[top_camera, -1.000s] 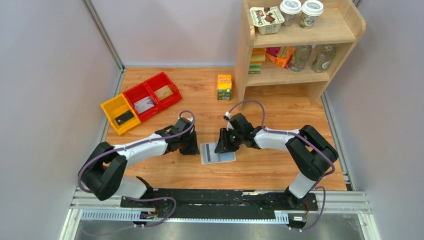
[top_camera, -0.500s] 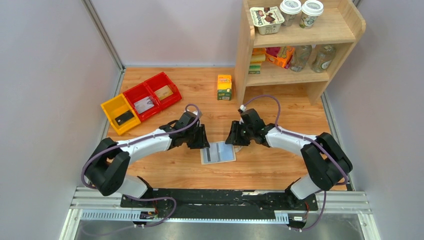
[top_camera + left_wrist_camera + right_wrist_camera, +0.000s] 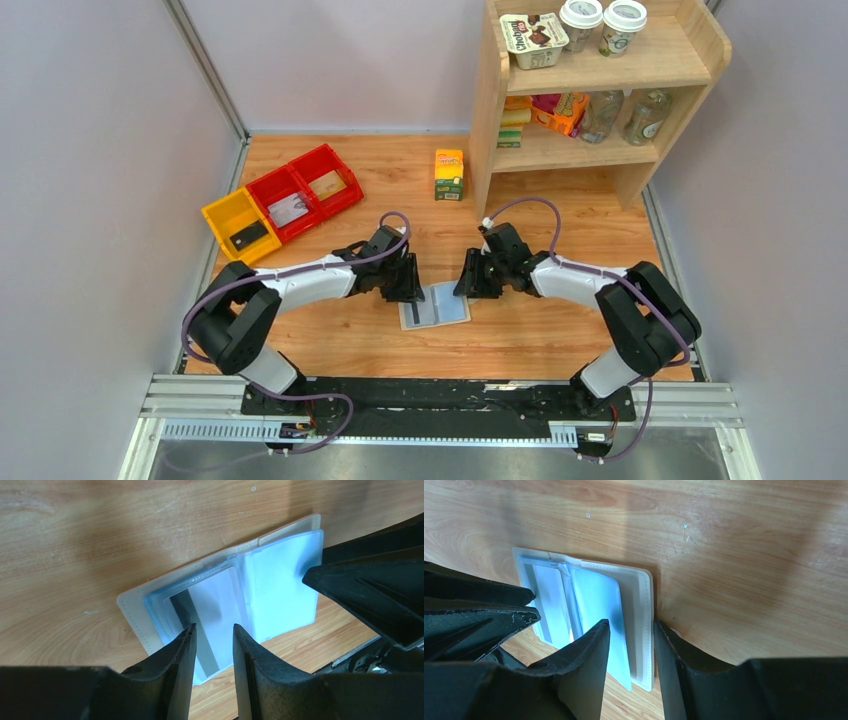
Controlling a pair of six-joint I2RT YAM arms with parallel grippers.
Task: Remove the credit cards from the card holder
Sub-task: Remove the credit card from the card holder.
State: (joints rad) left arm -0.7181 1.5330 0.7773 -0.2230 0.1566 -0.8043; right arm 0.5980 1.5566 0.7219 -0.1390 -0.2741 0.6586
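The card holder [image 3: 437, 303] lies spread open on the table, beige outside with light blue sleeves; it also shows in the left wrist view [image 3: 280, 590] and the right wrist view [image 3: 641, 605]. A whitish credit card [image 3: 216, 605] with a dark stripe sits in its left sleeve, also seen in the right wrist view [image 3: 546, 597]. My left gripper [image 3: 213, 627] is open, its fingertips down over that card's striped end [image 3: 405, 288]. My right gripper [image 3: 630, 625] is open, its jaws either side of the holder's right beige edge [image 3: 470, 283]. Neither holds anything.
A yellow bin [image 3: 222, 212] and two red bins [image 3: 268, 185] stand at the back left, each with a card-like thing inside. A juice carton [image 3: 449, 174] stands by the wooden shelf [image 3: 485, 110], which holds cups, bottles and boxes.
My left gripper has moved right onto the holder's left half. My right gripper drew back to the right to the holder's right edge. The holder has shifted slightly.
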